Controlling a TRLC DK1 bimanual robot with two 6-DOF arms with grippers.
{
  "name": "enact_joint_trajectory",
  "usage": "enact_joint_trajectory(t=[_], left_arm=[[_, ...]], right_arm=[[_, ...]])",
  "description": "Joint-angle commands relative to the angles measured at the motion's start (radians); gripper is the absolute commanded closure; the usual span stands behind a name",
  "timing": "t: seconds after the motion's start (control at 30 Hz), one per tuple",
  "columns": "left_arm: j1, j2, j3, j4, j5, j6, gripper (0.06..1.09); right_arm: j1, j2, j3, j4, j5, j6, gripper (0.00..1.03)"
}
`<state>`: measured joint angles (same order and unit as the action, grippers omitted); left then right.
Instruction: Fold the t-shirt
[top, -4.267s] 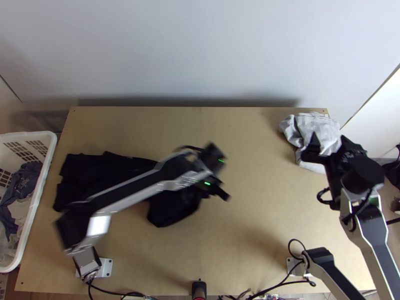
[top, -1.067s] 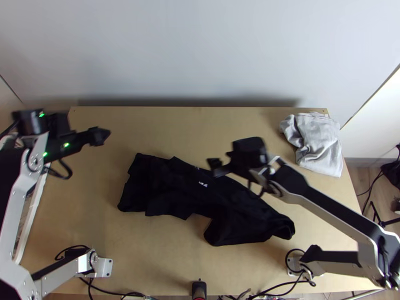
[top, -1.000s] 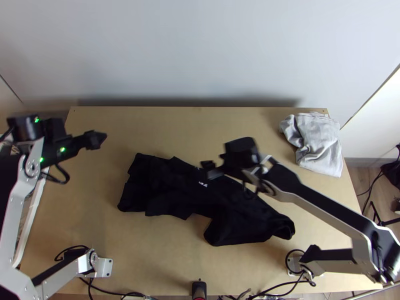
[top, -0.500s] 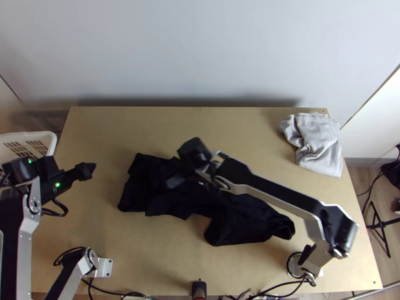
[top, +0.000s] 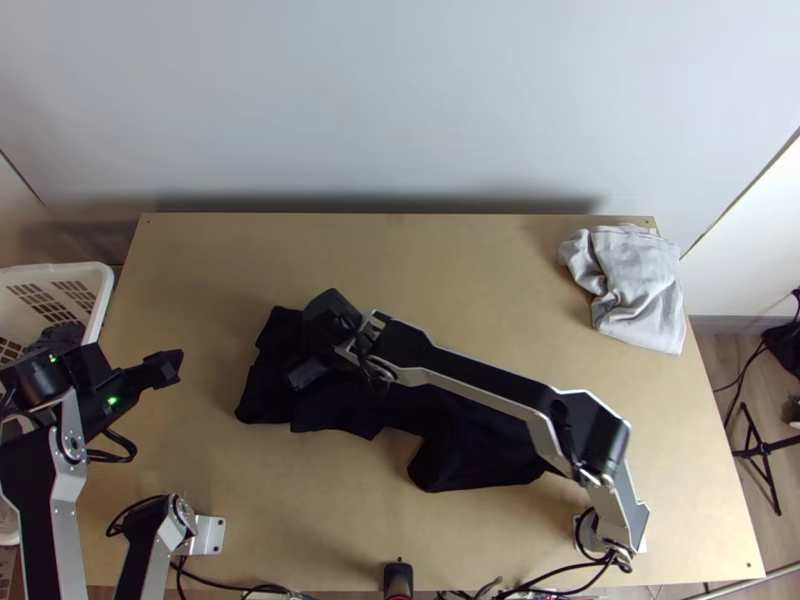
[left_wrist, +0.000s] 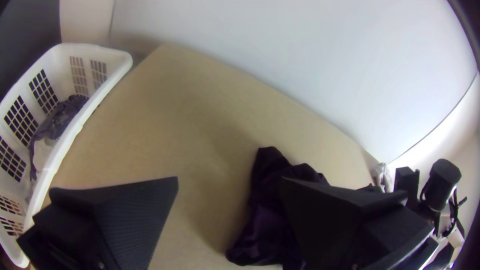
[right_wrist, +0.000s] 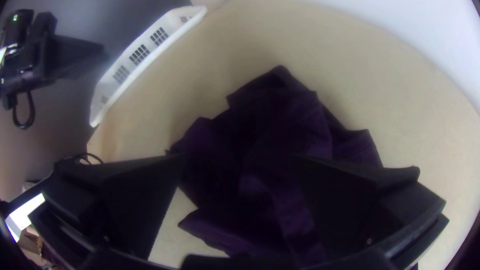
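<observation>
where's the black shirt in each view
Top view: black shirt lies from left of centre to past centre, under the right arm.
Left wrist view: shirt partly behind one finger of the left gripper.
Right wrist view: shirt behind and between the fingers of the right gripper.
Shared landmark: white basket.

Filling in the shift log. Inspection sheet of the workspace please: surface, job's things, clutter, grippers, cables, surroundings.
Surface: light wooden table; spills, nothing seen.
Job's things: black t-shirt, rumpled, lying unevenly across the middle and left.
Clutter: light grey cloth, bunched at the far right corner.
Grippers: left gripper open, over the table's left side; right gripper open, over the t-shirt's left part.
Cables: black cables along the near edge.
Surroundings: white basket holding cloth, beside the left edge; pale wall behind.
</observation>
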<state>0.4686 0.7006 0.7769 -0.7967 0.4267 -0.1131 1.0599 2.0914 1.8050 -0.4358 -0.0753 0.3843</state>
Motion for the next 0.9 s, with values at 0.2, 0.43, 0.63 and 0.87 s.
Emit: enact_joint_trajectory(t=[0.2, 0.43, 0.63, 0.87], left_arm=[[0.018, -0.036, 0.004, -0.012, 0.003, 0.003, 0.1], [0.018, -0.036, -0.005, -0.004, 0.003, 0.016, 0.1], [0.013, -0.032, -0.008, 0.007, 0.003, 0.027, 0.1], [0.004, -0.004, -0.011, 0.034, 0.006, 0.027, 0.11]], right_arm=[[-0.024, 0.136, 0.088, -0.001, 0.026, -0.038, 0.05], [-0.024, 0.153, 0.096, -0.007, 0.117, -0.117, 0.32], [-0.029, 0.122, 0.131, -0.001, 0.164, -0.162, 0.95], [-0.041, 0.029, 0.195, -0.001, 0.164, -0.16, 0.97]])
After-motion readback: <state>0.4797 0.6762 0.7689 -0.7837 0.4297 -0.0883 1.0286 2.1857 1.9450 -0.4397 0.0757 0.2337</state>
